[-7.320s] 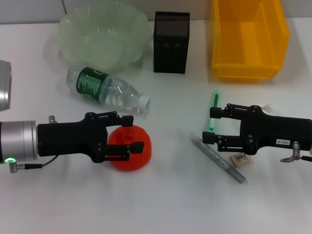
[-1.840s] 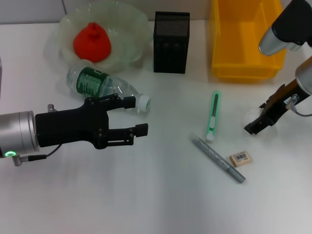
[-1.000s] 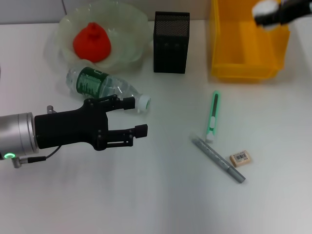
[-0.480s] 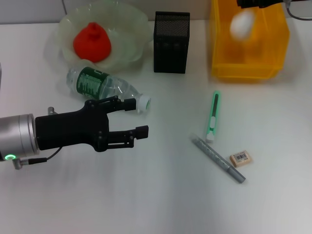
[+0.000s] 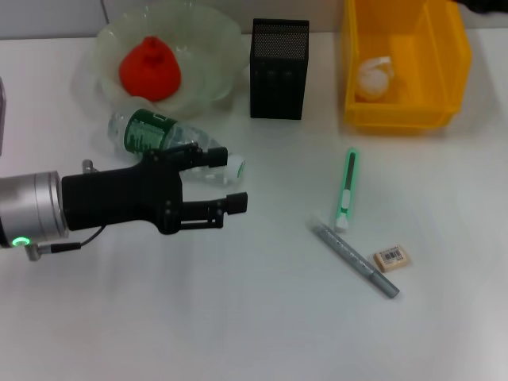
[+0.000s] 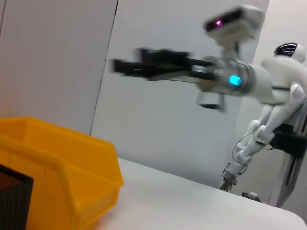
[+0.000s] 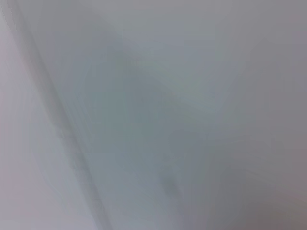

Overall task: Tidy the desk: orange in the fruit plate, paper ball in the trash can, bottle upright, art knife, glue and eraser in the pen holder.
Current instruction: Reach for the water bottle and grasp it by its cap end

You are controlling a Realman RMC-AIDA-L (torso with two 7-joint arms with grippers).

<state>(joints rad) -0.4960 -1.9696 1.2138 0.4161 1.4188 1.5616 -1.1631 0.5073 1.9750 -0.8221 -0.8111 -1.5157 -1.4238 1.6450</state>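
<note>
Eraser point(image 5: 392, 258) lies nearest on table point(image 5: 262, 317), just beside grey pen point(image 5: 355, 259); green art knife point(image 5: 346, 187) is a bit further, its tip near the pen's end. Left gripper point(image 5: 228, 178) hovers w/ fingers apart, just in front of bottle point(image 5: 171, 144), which lies on its side. Further back: orange point(image 5: 149, 70) in fruit plate point(image 5: 208, 41), pen holder point(image 5: 279, 69) upright, paper ball point(image 5: 373, 78) inside trash can point(image 5: 448, 71). Right gripper point(image 6: 125, 66) shows only in left wrist view, raised in air, blurred; cannot tell its fingers.

A robotics lab is suggested. A white humanoid robot point(image 6: 283, 110) is seen standing against plain grey wall panels point(image 6: 53, 62), beyond a bare white table point(image 5: 262, 317) set with test objects.
</note>
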